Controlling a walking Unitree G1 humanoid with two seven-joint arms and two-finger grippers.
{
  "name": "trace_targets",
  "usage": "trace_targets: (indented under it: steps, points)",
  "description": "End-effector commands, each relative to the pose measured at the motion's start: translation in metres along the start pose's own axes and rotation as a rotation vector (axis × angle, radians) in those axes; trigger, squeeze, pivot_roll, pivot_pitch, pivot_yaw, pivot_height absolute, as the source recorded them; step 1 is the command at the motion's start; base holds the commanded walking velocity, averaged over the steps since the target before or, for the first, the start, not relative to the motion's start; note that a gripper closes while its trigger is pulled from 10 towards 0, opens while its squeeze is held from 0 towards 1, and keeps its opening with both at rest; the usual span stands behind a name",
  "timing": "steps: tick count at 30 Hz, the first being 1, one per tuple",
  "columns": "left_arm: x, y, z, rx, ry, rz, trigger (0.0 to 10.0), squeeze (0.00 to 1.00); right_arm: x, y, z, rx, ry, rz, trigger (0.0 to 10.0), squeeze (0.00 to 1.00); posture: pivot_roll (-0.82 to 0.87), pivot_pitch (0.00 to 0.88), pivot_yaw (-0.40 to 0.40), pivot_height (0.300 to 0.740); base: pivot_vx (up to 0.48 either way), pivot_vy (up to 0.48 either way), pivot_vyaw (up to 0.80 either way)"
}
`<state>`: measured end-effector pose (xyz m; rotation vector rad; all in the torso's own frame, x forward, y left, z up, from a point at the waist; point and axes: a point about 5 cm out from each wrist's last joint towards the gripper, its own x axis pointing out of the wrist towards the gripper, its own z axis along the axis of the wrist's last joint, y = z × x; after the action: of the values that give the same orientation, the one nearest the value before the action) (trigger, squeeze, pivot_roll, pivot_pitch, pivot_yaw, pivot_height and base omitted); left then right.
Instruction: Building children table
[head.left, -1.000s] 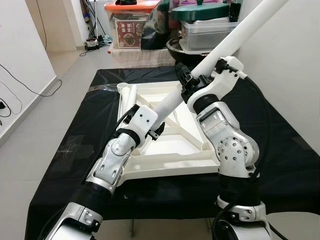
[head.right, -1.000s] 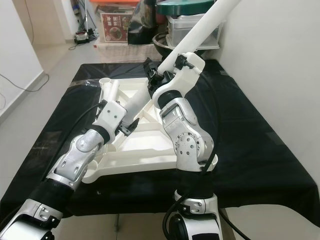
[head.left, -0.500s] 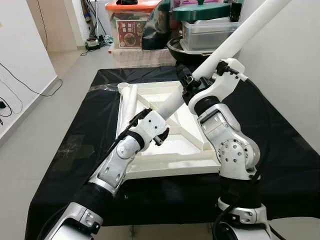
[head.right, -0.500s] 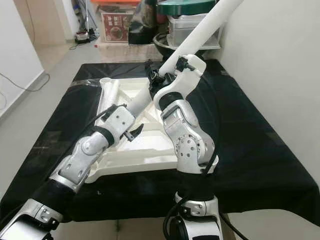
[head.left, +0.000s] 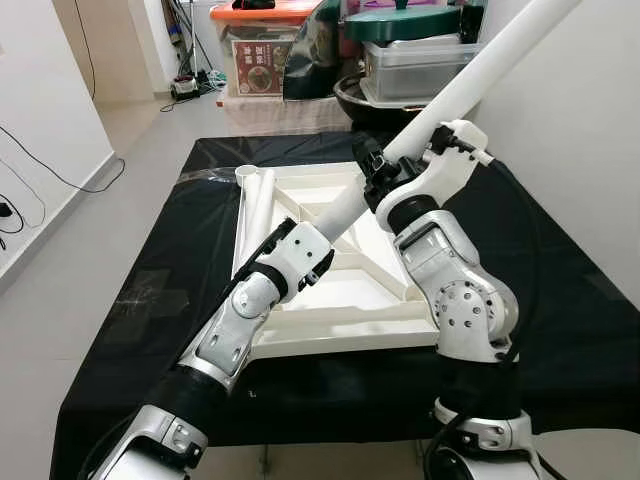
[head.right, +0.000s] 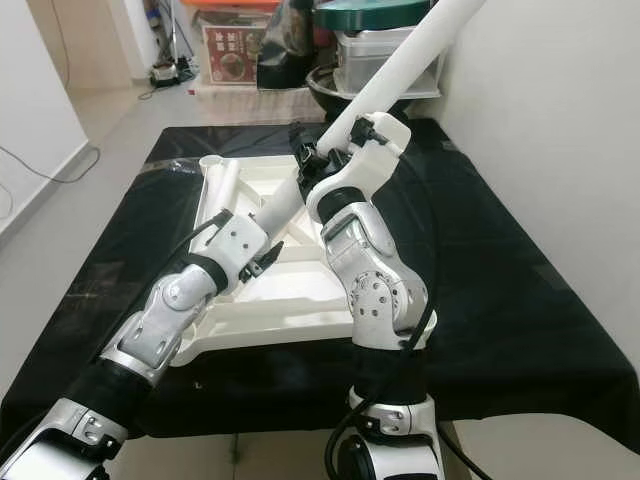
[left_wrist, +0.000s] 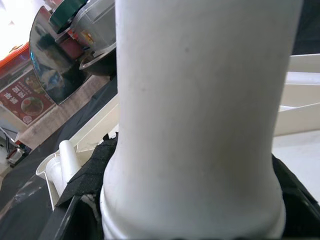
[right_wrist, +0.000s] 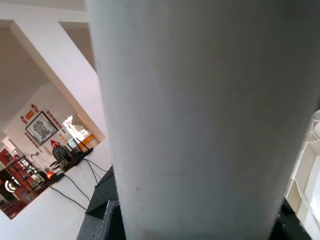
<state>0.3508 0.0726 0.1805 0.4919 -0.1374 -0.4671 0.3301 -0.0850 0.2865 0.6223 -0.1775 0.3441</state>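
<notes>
Left eye view showed what changed over the last second: the left gripper (head.left: 312, 262) had shifted only slightly on the lower part of the white table leg (head.left: 470, 75); the leg's tilt barely altered. My read: it was steadying the low end before seating it, so the leg was not yet fitted. Right gripper (head.left: 372, 172) was clamped round the leg about mid-length, fingers wrapped on the tube, nothing else in them. Left gripper sat against the lower stretch; left wrist view had the leg pressed between the black pads (left_wrist: 92, 165), so closed on it as far as I could tell. Leg ran diagonally from low over the upturned white tabletop (head.left: 340, 300) up toward the storage boxes (head.left: 420, 60) at the far end. Tabletop lay underside up on the black-covered table (head.left: 560, 330), with spare leg tubes (head.left: 255, 195) lying along its left edge. Lower tip of the held leg was hidden behind the left wrist, so contact with a socket couldn't be confirmed.
</notes>
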Motion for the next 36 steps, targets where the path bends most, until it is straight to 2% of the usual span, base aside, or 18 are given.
trace_targets:
  steps: [1, 9, 10, 11, 12, 14, 19, 21, 22, 23, 25, 26, 29, 31, 32, 34, 35, 36]
  points:
    - [0.002, 0.002, 0.007, -0.041, -0.035, 0.009, 0.0, 0.0, -0.001, 0.025, -0.018, 0.038, 0.078, 0.129, 0.0, 0.0, -0.02, 0.0, 0.024, 0.74, 0.0, 0.0, 0.0]
    - [-0.008, 0.006, 0.001, -0.034, -0.042, 0.011, 0.0, 0.0, -0.002, 0.025, -0.018, 0.017, 0.087, 0.155, 0.0, 0.0, -0.01, 0.0, 0.018, 0.74, 0.0, 0.0, 0.0]
    - [-0.01, 0.008, 0.0, -0.028, -0.041, 0.011, 0.0, 0.0, -0.002, 0.025, -0.018, 0.015, 0.089, 0.159, 10.0, 0.0, -0.01, 0.0, 0.014, 0.74, 0.0, 0.0, 0.0]
    - [-0.01, 0.008, 0.0, -0.028, -0.041, 0.011, 0.0, 0.0, -0.002, 0.025, -0.018, 0.015, 0.089, 0.159, 10.0, 0.0, -0.01, 0.0, 0.014, 0.74, 0.0, 0.0, 0.0]
    - [-0.012, 0.01, -0.001, -0.023, -0.04, 0.009, 0.0, 0.0, -0.003, 0.026, -0.016, 0.015, 0.082, 0.172, 10.0, 1.0, -0.01, 0.0, 0.013, 0.74, 0.0, 0.0, 0.0]
    - [-0.013, 0.011, -0.001, -0.022, -0.04, 0.008, 0.0, 0.0, -0.003, 0.026, -0.015, 0.016, 0.077, 0.179, 10.0, 1.0, -0.01, 0.0, 0.013, 0.74, 0.0, 0.0, 0.0]
    - [-0.02, 0.013, 0.004, -0.073, -0.085, -0.072, 0.0, 0.0, -0.008, 0.033, -0.005, 0.056, 0.031, 0.317, 10.0, 1.0, -0.01, 0.0, 0.009, 0.74, 0.0, 0.0, 0.0]
    - [-0.031, 0.008, 0.01, -0.078, -0.146, -0.192, 0.0, 0.0, -0.014, 0.034, -0.003, 0.073, 0.045, 0.423, 10.0, 1.0, 0.0, 0.0, 0.006, 0.74, 0.0, 0.0, 0.0]
    - [-0.034, 0.007, 0.012, -0.076, -0.16, -0.223, 0.0, 0.0, -0.016, 0.033, -0.003, 0.077, 0.051, 0.448, 10.0, 0.91, 0.0, 0.0, 0.006, 0.74, 0.0, 0.0, 0.0]
    - [-0.042, 0.004, 0.013, -0.081, -0.179, -0.285, 0.0, 0.0, -0.018, 0.029, -0.002, 0.077, 0.054, 0.47, 10.0, 0.04, 0.0, 0.0, 0.006, 0.74, 0.0, 0.0, 0.0]
    - [-0.042, 0.004, 0.013, -0.081, -0.179, -0.285, 0.0, 0.0, -0.018, 0.029, -0.002, 0.077, 0.054, 0.47, 10.0, 0.04, 0.0, 0.0, 0.006, 0.74, 0.0, 0.0, 0.0]
    - [-0.048, 0.002, 0.014, -0.085, -0.187, -0.321, 0.0, 0.0, -0.02, 0.027, -0.002, 0.076, 0.054, 0.477, 10.0, 0.04, 0.0, 0.0, 0.006, 0.74, 0.0, 0.0, 0.0]
    - [-0.078, -0.001, 0.015, -0.173, -0.185, -0.49, 0.0, 0.0, -0.029, 0.016, 0.005, 0.043, 0.078, 0.585, 10.0, 0.0, 0.01, 0.0, -0.001, 0.74, 0.0, 0.0, 0.0]
    - [-0.078, -0.001, 0.015, -0.173, -0.185, -0.49, 0.0, 0.0, -0.029, 0.016, 0.005, 0.043, 0.078, 0.585, 10.0, 0.0, 0.01, 0.0, -0.001, 0.74, 0.0, 0.0, 0.0]
    - [-0.087, -0.001, 0.016, -0.2, -0.186, -0.546, 0.0, 0.0, -0.034, 0.012, 0.006, 0.011, 0.101, 0.631, 10.0, 0.0, 0.02, 0.0, -0.005, 0.74, 0.0, 0.0, 0.0]
    - [-0.093, 0.0, 0.017, -0.215, -0.188, -0.58, 0.0, 0.0, -0.036, 0.01, 0.007, -0.01, 0.118, 0.66, 10.0, 0.0, 0.02, 0.0, -0.005, 0.74, 0.0, 0.0, 0.0]
    - [-0.103, 0.001, 0.02, -0.237, -0.19, -0.64, 0.0, 0.0, -0.04, 0.006, 0.008, -0.036, 0.14, 0.699, 10.0, 0.0, 0.03, 0.0, -0.01, 0.74, 0.0, 0.0, 0.0]
    - [-0.103, 0.001, 0.02, -0.237, -0.19, -0.64, 0.0, 0.0, -0.04, 0.006, 0.008, -0.036, 0.14, 0.699, 10.0, 0.0, 0.03, 0.0, -0.01, 0.74, 0.0, 0.0, 0.0]
